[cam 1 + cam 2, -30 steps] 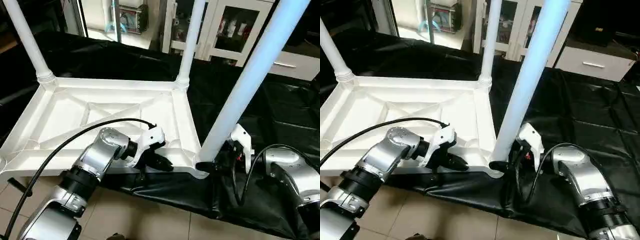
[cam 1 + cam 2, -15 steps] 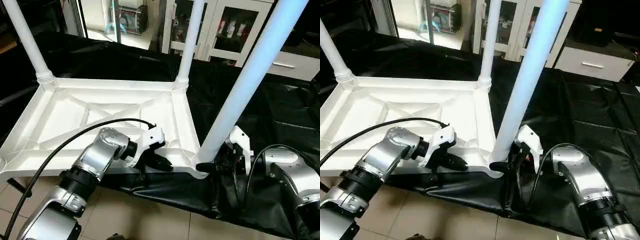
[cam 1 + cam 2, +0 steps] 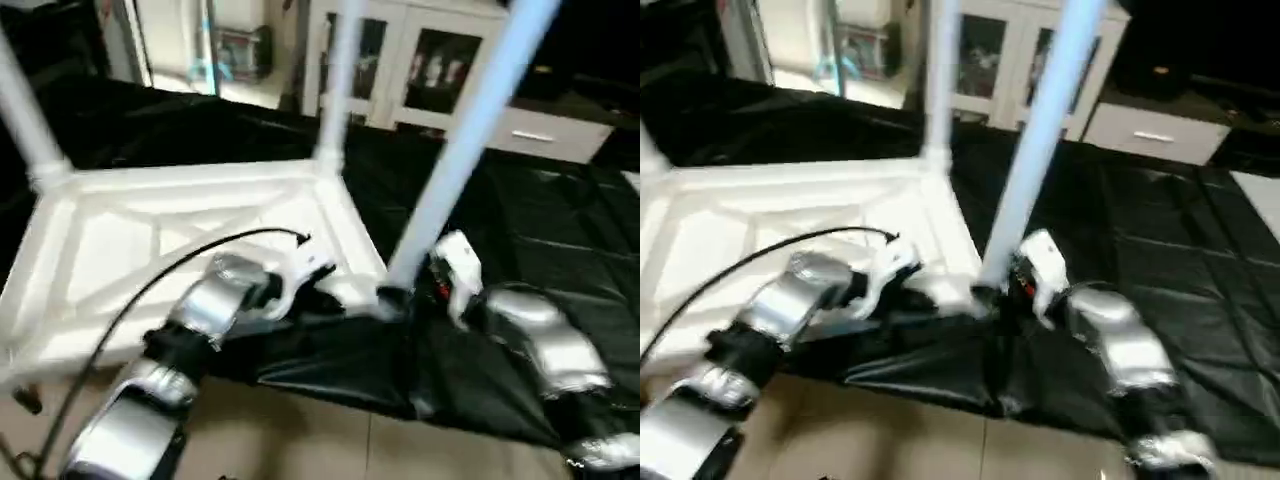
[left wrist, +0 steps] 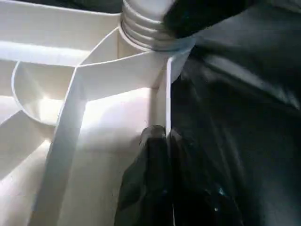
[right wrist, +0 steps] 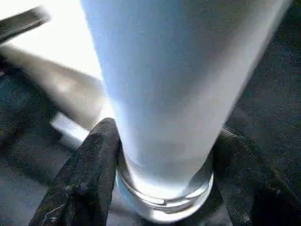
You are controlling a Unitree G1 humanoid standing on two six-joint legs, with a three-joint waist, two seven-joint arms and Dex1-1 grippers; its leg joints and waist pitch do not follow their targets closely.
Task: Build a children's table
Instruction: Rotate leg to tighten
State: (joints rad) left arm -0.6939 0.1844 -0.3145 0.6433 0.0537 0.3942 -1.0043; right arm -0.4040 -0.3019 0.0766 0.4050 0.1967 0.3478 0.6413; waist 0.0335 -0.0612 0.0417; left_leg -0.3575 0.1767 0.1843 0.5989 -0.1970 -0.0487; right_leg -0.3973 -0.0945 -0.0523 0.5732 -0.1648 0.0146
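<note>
The left gripper point(image 4: 162, 141) pinches the table top's point(image 3: 150, 240) near rim wall. At its four o'clock corner, the right gripper point(image 5: 162, 160) clasps the leg point(image 3: 455, 150) base, fingers point(image 5: 91, 160) on both sides

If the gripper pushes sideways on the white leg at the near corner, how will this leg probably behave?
The leg is long and leans in its corner socket, so a push high up would probably tilt it. It looks like a smooth tube, perhaps slippery between the right gripper's fingers. It probably stays stiff.

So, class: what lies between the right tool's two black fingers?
The base of a white table leg, where it meets the tabletop's near corner. The right tool has a finger on each side of it, seen in the right wrist view.
</note>
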